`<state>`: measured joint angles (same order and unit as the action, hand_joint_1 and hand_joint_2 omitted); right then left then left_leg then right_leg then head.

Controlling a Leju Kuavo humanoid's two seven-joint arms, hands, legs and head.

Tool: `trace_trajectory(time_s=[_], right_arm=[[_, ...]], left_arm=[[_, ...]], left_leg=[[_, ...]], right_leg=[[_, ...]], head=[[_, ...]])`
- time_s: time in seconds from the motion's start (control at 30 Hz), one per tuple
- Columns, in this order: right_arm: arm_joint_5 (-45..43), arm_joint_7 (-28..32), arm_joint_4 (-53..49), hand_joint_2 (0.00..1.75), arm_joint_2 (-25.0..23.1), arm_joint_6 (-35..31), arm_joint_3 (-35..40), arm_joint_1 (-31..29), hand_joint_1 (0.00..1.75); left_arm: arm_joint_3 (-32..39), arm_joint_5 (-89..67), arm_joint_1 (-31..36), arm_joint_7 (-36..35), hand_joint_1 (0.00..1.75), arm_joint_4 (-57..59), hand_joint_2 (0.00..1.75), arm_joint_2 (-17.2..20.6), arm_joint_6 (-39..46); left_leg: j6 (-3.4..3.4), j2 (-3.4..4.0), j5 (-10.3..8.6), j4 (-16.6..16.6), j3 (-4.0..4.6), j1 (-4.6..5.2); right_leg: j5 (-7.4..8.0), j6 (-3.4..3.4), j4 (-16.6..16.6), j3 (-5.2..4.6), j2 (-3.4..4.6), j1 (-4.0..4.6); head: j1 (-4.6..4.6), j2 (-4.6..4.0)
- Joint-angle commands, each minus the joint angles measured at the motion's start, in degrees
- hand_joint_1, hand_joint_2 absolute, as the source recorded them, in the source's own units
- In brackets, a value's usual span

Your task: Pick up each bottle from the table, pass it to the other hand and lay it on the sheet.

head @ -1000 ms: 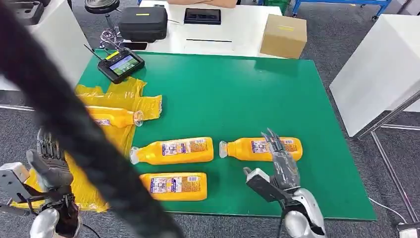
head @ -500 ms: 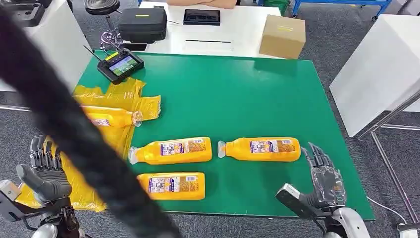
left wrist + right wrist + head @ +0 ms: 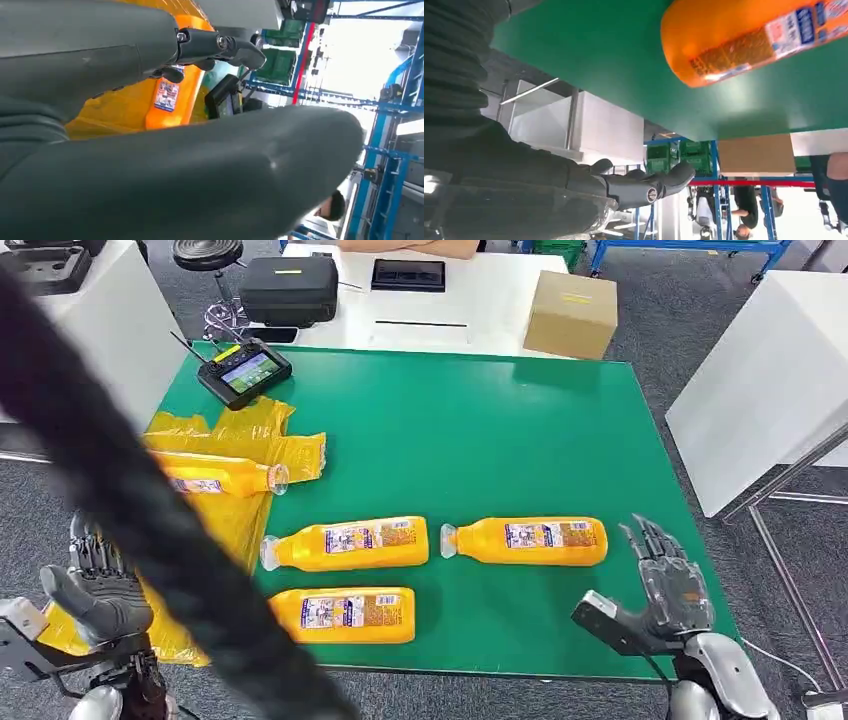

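Observation:
Three orange bottles lie on the green table point(image 3: 480, 430): one at the right point(image 3: 525, 541), one in the middle point(image 3: 347, 544), one nearer the front edge point(image 3: 346, 615). Another orange bottle point(image 3: 215, 476) lies on the yellow sheet point(image 3: 235, 435) at the left. My right hand point(image 3: 668, 590) is open, fingers spread, just right of the right bottle's base point(image 3: 744, 40) and apart from it. My left hand point(image 3: 100, 590) is open over the sheet's near corner, holding nothing; its fingers point(image 3: 220, 47) point toward the bottle on the sheet point(image 3: 172, 95).
A black controller point(image 3: 243, 371) with a lit screen lies at the table's far left corner. Behind the table stand a white desk with a black case point(image 3: 289, 287), a tablet point(image 3: 408, 273) and a cardboard box point(image 3: 571, 312). A thick dark cable point(image 3: 130, 490) crosses the head view's left side.
My right hand has moved from over the right bottle out to the right, near the table's right edge. My left hand dropped lower, then rose a little.

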<state>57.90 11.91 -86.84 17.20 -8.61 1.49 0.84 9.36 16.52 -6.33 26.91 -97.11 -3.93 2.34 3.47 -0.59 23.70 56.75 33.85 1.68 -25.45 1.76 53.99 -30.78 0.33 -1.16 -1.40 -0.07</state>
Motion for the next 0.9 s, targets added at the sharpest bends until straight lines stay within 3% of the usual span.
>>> trace_trajectory(time_s=[0.03,0.23,0.9], right_arm=[[-0.8,1.0,15.3,1.75,1.1,0.2,4.4,-8.7,0.00],[-2.2,2.0,24.8,1.75,0.8,0.6,7.8,-15.9,0.00],[-1.8,3.0,31.5,1.75,-1.4,0.9,15.1,-19.3,0.00]], left_arm=[[-1.5,0.0,1.2,-0.4,0.00,1.5,0.00,0.2,0.0],[-2.0,0.1,3.0,-0.9,0.00,2.5,0.00,0.1,0.3],[-3.5,0.2,1.8,-0.8,0.00,2.5,0.00,0.6,0.5]], left_leg=[[-0.33,0.14,0.03,-0.2,-0.30,-0.05],[-0.33,0.24,0.01,-0.1,-0.28,-0.06],[-0.18,0.11,-0.01,-0.1,-0.08,-0.05]], right_leg=[[0.02,-0.14,-0.2,0.29,0.08,0.07],[0.07,-0.14,-0.2,0.28,0.17,0.11],[0.04,-0.06,-0.1,0.15,0.07,0.14]], head=[[0.00,0.00],[-0.02,0.00],[0.00,0.00]])
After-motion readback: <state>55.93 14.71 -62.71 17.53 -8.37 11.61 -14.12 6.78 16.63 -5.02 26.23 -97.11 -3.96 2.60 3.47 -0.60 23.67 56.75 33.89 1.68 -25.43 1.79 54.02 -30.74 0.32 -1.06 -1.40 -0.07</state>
